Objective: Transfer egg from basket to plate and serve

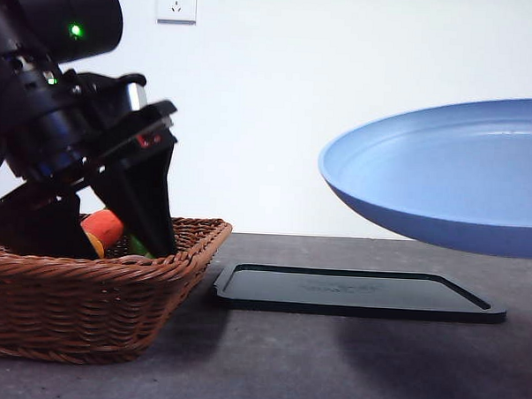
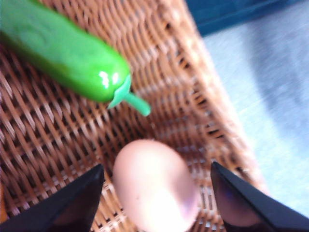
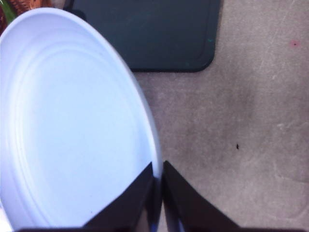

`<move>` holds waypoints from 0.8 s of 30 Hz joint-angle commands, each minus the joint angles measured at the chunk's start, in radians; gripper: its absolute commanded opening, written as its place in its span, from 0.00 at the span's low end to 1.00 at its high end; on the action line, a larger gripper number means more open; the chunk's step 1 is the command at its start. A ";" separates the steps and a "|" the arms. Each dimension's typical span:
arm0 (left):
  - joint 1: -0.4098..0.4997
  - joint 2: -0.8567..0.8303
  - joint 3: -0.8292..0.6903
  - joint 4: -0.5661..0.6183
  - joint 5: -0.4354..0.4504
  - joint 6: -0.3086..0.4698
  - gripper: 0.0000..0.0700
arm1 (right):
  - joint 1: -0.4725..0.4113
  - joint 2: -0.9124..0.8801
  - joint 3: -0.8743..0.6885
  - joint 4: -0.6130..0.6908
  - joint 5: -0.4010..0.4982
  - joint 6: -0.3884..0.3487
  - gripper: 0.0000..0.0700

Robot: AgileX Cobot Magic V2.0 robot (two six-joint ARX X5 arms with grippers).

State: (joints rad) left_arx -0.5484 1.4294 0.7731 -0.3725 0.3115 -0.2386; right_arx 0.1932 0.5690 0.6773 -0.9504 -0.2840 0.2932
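The brownish-pink egg (image 2: 154, 186) lies on the floor of the wicker basket (image 2: 193, 72), near one sloping side. My left gripper (image 2: 155, 166) is open, one finger on each side of the egg with a gap to both. From the front, the left arm reaches down into the basket (image 1: 85, 306) at the left of the table. The light blue plate (image 1: 443, 181) hangs tilted in the air at the right, above the table. My right gripper (image 3: 158, 169) is shut on the rim of the plate (image 3: 72, 125).
A green cucumber (image 2: 63, 53) lies in the basket beyond the egg. An orange and red vegetable (image 1: 103, 226) shows between the left fingers. A flat black tray (image 1: 350, 292) lies on the dark table, right of the basket and below the plate.
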 commanded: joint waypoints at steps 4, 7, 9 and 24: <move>-0.008 0.035 0.015 -0.002 -0.003 0.002 0.60 | 0.000 0.002 0.003 -0.001 -0.002 0.014 0.00; -0.008 0.040 0.015 -0.002 -0.003 0.002 0.55 | 0.000 0.002 0.003 -0.001 -0.002 0.014 0.00; -0.008 0.041 0.015 -0.001 -0.003 0.002 0.52 | 0.000 0.002 0.003 -0.001 -0.002 0.014 0.00; -0.008 0.041 0.145 -0.192 -0.002 0.035 0.24 | 0.000 0.009 0.003 0.010 -0.002 0.015 0.00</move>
State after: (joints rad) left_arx -0.5484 1.4542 0.8760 -0.5414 0.3111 -0.2210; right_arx 0.1932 0.5738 0.6773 -0.9561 -0.2840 0.2932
